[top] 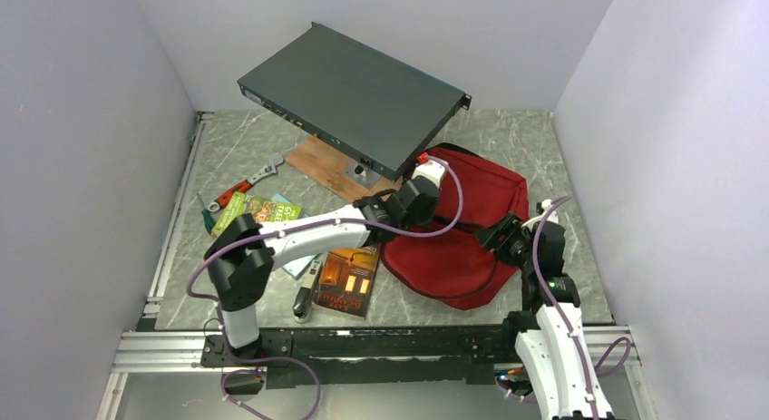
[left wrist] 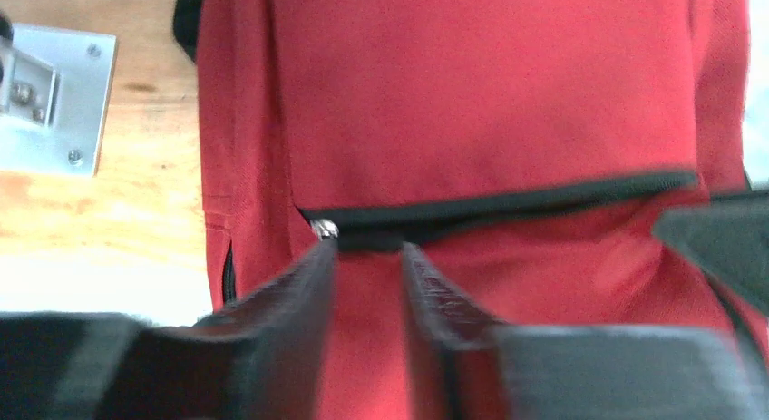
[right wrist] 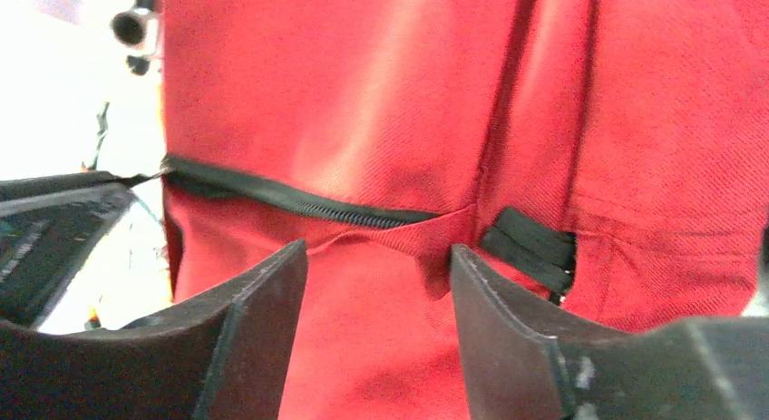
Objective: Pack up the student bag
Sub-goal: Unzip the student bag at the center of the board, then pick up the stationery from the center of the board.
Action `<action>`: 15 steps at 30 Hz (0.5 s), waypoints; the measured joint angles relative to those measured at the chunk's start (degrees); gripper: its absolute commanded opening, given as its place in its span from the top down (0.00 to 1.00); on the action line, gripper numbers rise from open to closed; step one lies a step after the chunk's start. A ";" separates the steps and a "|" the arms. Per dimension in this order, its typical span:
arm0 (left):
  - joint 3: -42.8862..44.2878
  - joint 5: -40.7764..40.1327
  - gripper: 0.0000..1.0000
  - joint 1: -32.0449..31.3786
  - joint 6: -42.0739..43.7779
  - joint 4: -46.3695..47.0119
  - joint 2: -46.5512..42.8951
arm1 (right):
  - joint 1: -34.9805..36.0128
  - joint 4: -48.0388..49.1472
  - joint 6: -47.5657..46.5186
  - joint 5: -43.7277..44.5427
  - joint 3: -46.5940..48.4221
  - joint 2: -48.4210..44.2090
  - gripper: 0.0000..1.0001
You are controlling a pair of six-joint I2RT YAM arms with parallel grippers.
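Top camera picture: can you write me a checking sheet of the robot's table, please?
Surface: grey marbled table, crowded in the middle.
Job's things: red student bag lying flat, right of centre; its black zipper shows.
Clutter: dark grey metal box raised over a wooden board; wrench; red-handled tool; green booklet; dark book.
Grippers: left gripper jaws slightly apart at the zipper; right gripper jaws wide over the bag; no grip seen.
Cables: purple cables run along both arms.
Surroundings: plain pale walls on three sides.
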 measured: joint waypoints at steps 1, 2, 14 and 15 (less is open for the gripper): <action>-0.63 1.90 0.41 0.11 0.48 0.13 -0.72 | 0.74 -0.50 -0.26 -0.26 0.79 -0.42 0.33; -2.62 4.20 0.28 0.17 0.33 1.01 -2.56 | 1.97 -1.20 -0.61 -0.44 1.97 -0.90 0.31; -23.10 23.32 0.00 -0.15 4.66 -1.49 -42.42 | 15.39 -2.78 -3.56 -1.46 4.61 0.26 0.26; -24.70 23.10 0.00 -0.15 4.70 -2.80 -45.99 | 15.72 -2.78 -3.63 -1.27 4.59 -0.63 0.26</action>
